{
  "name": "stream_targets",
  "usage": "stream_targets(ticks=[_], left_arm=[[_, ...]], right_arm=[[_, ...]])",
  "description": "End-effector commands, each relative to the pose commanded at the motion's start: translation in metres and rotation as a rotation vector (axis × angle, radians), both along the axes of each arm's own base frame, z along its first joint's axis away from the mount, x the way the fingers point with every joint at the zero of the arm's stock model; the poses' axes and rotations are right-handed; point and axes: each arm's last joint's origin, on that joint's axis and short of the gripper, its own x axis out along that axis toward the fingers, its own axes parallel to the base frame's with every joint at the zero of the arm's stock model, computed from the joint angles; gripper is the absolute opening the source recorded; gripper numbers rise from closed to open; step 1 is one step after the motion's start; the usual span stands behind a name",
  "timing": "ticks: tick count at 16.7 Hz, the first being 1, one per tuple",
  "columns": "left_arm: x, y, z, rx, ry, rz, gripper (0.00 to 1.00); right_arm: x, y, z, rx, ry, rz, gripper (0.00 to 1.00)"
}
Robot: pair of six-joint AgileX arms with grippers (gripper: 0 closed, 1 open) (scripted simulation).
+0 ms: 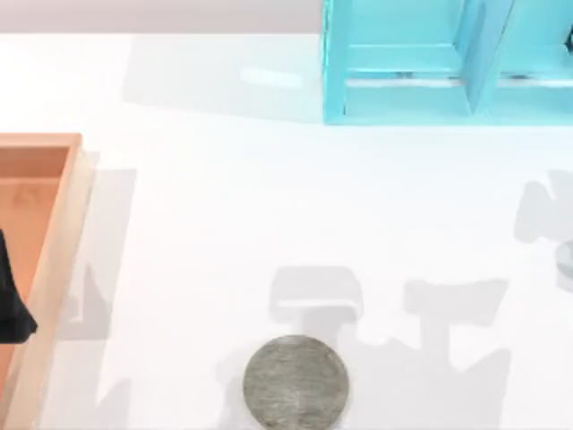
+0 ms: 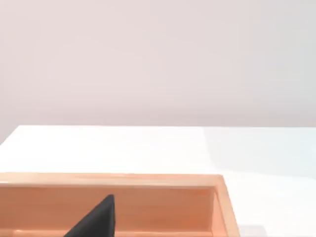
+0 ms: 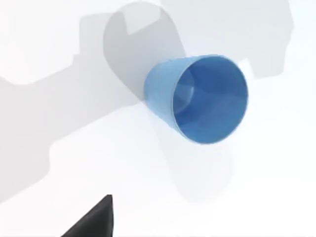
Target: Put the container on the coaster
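Where table is white, mottled coaster (image 1: 296, 382) (round), smooth container (image 3: 197, 98)

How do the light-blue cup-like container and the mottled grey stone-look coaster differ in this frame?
The light-blue cup-like container has a smooth plain wall and a hollow open mouth; the mottled grey stone-look coaster is a flat speckled disc. The container rises from the white table, while the coaster lies flush on it. Both are round and rest apart, the container not yet on the coaster.

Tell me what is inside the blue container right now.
The right wrist view looks into the container's open mouth: bare blue wall and floor, nothing inside. What lies under it on the white table is covered by its base.
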Motion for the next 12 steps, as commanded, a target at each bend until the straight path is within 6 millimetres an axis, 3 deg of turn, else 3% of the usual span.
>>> stream_targets(ticks=[6,12], left_arm=[[0.0,0.0,0.0,0.0,0.0,0.0,1.0],[0.0,0.0,0.0,0.0,0.0,0.0,1.0]], right_arm=[[0.065,-0.012,-0.017,-0.069,0.332,0.309,1.0],[0.091,-0.017,-0.03,-0.066,0.456,0.446,1.0]])
